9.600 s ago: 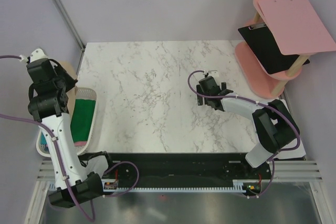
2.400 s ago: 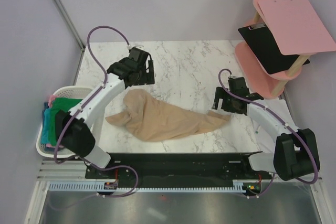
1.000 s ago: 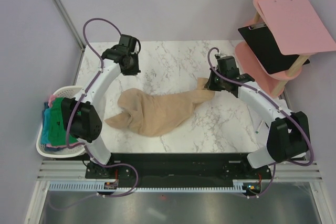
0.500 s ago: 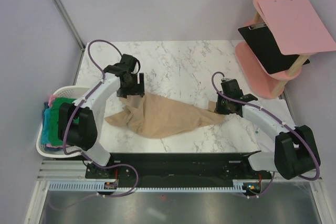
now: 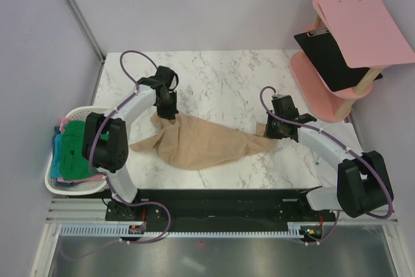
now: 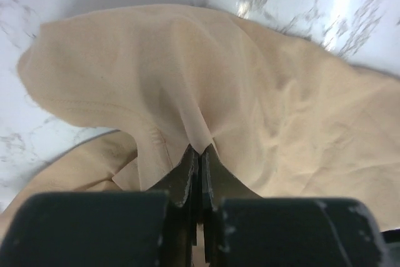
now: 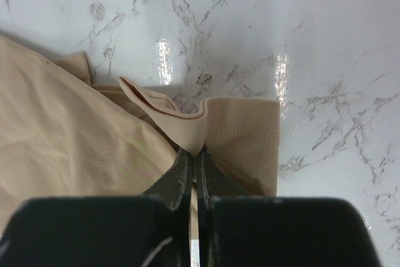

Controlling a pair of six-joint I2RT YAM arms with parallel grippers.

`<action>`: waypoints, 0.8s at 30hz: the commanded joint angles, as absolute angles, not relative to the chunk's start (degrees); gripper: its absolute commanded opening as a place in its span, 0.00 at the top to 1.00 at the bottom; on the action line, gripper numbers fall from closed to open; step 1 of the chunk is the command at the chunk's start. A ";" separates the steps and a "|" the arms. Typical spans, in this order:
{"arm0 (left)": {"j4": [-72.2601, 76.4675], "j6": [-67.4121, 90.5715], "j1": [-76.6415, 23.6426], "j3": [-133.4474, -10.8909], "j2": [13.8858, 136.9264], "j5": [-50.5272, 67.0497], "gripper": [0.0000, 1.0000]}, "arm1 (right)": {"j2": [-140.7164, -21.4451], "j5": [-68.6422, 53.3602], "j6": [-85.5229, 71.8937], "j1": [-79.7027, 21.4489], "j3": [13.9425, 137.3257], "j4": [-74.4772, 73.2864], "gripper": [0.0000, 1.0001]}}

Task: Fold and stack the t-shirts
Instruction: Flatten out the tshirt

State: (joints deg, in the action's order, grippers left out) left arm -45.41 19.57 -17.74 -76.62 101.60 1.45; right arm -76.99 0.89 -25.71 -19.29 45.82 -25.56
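Observation:
A tan t-shirt (image 5: 201, 144) lies crumpled and stretched across the middle of the marble table (image 5: 214, 82). My left gripper (image 5: 167, 111) is shut on a pinch of its upper left edge; the left wrist view shows the tan t-shirt (image 6: 250, 92) bunched into the closed left gripper (image 6: 200, 150). My right gripper (image 5: 271, 129) is shut on its right tip. There the tan t-shirt (image 7: 75, 142) has a stitched hem (image 7: 240, 132) folded into the closed right gripper (image 7: 195, 152). Green, teal and pink t-shirts (image 5: 72, 150) sit in the basket.
A white slatted laundry basket (image 5: 57, 183) stands off the table's left edge. A pink stand (image 5: 324, 76) at the far right carries a black clipboard (image 5: 331, 63) and a pink board (image 5: 363, 27). Bare marble lies behind the shirt.
The left gripper opened, dropped onto the shirt's upper left edge and shut on it. The right gripper carried the shirt's tip back to the right and down, stretching the cloth.

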 commanded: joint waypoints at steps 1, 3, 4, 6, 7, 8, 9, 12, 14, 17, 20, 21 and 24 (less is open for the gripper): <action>-46.48 17.85 -17.67 -86.82 96.07 -3.94 0.98 | -78.31 1.32 -25.05 -19.42 49.04 -22.59 1.00; -47.46 17.06 -17.67 -91.48 94.32 -5.27 0.98 | -78.84 1.93 -24.61 -19.42 50.01 -21.80 1.00; -48.33 16.62 -17.67 -92.97 93.61 -5.97 0.98 | -79.10 2.02 -24.35 -19.42 51.40 -21.62 1.00; -49.04 15.65 -17.58 -96.49 91.60 -6.33 0.98 | -78.93 2.28 -24.08 -19.34 52.82 -21.36 1.00; -49.30 15.47 -17.58 -97.11 90.63 -6.33 0.98 | -78.66 2.72 -23.91 -19.25 53.69 -21.27 1.00; -49.48 15.38 -17.67 -97.21 89.66 -6.24 0.98 | -77.97 2.72 -23.73 -19.34 53.96 -20.75 1.00; -49.66 15.38 -17.67 -96.68 88.43 -6.15 0.98 | -77.52 2.90 -23.64 -19.34 54.14 -20.57 1.00; -50.27 16.08 -17.67 -90.64 83.77 -5.80 0.98 | -75.50 3.69 -23.55 -19.25 53.44 -20.48 1.00; -50.27 17.13 -17.67 -82.65 79.91 -4.14 0.98 | -74.01 3.25 -23.73 -19.34 51.95 -21.18 1.00; -51.59 21.26 -17.75 -72.01 75.34 1.65 0.98 | -72.69 2.55 -24.08 -19.34 49.05 -23.19 1.00; -52.64 25.48 -18.19 -62.25 70.34 9.48 0.98 | -72.07 2.55 -24.78 -19.34 46.06 -25.13 1.00; -54.13 25.84 -18.19 -60.57 69.44 10.45 0.70 | -71.90 2.37 -25.13 -19.25 45.27 -25.22 1.00; -56.86 26.45 -18.28 -58.10 64.44 8.19 0.01 | -71.54 1.76 -25.40 -19.34 42.98 -25.05 1.00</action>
State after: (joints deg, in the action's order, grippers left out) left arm -52.71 22.41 -18.04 -59.53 72.16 5.15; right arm -72.82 1.93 -24.47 -19.29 45.34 -23.31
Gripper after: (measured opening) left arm 0.658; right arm 0.020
